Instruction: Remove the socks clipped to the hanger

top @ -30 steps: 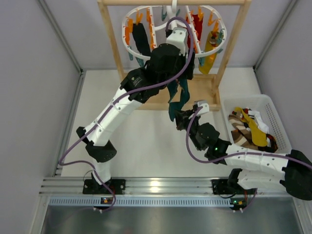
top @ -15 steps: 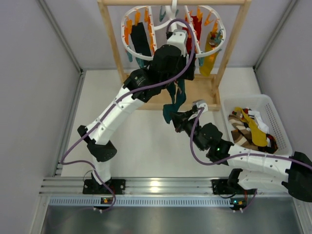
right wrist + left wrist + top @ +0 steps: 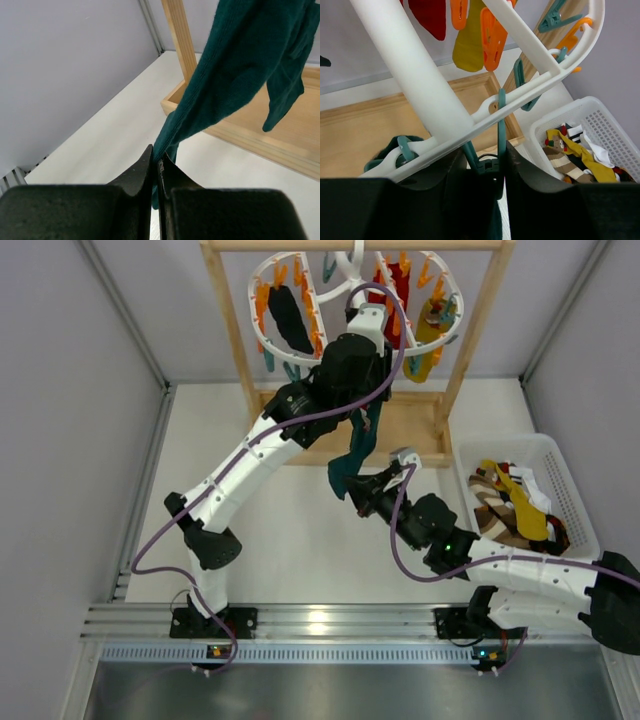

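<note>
The white hanger [image 3: 256, 320] hangs from the wooden stand, its thick spoke [image 3: 410, 70] filling the left wrist view. A black sock [image 3: 290, 318], a red sock [image 3: 398, 285] and a mustard sock [image 3: 428, 335] hang clipped to it. A dark teal sock [image 3: 350, 460] dangles below the ring. My left gripper [image 3: 485, 160] is up under the ring, closing on the handles of a teal clip [image 3: 501, 125]. Lower down, my right gripper [image 3: 345, 488] is shut on the teal sock's lower end [image 3: 235, 75], the fabric pinched between its jaws [image 3: 158, 162].
The wooden stand post [image 3: 480, 330] and its base frame [image 3: 410, 425] stand at the back of the table. A white basket [image 3: 565, 490] with several socks in it sits at the right. Grey walls close in both sides.
My left gripper has started closing on the teal clip and pushed slightly farther in. My right gripper has drawn the teal sock's lower end leftward. The hanger has swung a little.
</note>
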